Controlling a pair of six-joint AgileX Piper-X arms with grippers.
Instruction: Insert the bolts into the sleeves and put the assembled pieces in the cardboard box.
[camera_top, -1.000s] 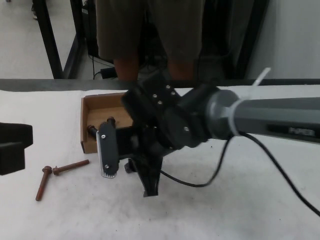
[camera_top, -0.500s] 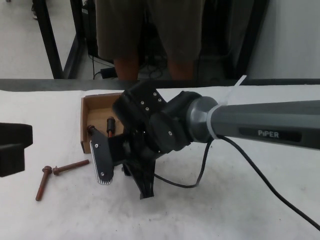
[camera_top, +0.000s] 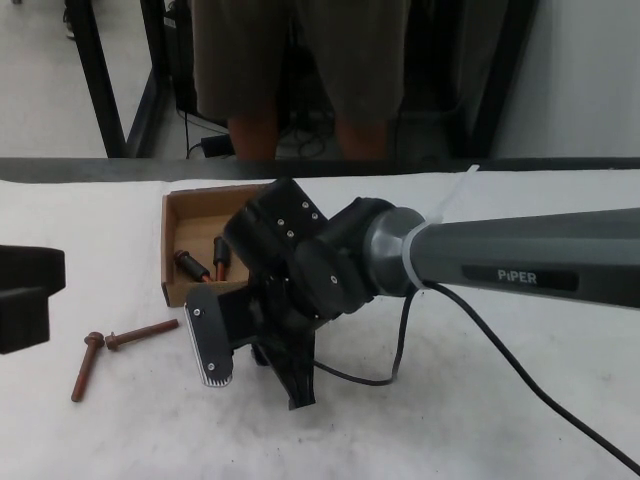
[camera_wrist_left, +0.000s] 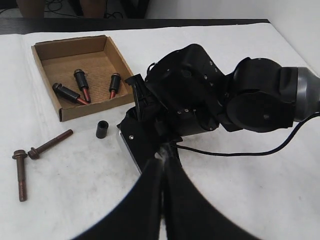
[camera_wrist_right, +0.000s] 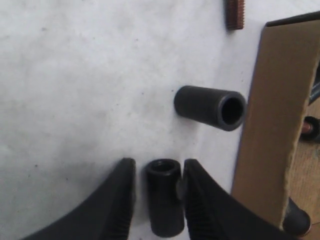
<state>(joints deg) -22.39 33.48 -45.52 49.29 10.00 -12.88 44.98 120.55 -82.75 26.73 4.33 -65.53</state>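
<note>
Having swung from the cardboard box (camera_wrist_right: 265, 110) toward 6 o'clock, the right gripper (camera_wrist_right: 160, 167) now straddles, fingers spread and not yet clamped, a sleeve (camera_wrist_right: 164, 205) on the surface (camera_wrist_right: 75, 75) beside the box wall, likely the next pickup.

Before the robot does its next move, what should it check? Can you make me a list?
1. Right end effector around a sleeve: ok.
2. Fingers squeezing that sleeve: not ok, a gap shows on one side.
3. Second sleeve lying apart from the grip: ok.
4. Bolts waiting to be fitted: ok, two lie loose.
5. Cardboard box has room: ok, three assembled pieces inside.
6. Left end effector shut, nothing seen in it: ok.
</note>
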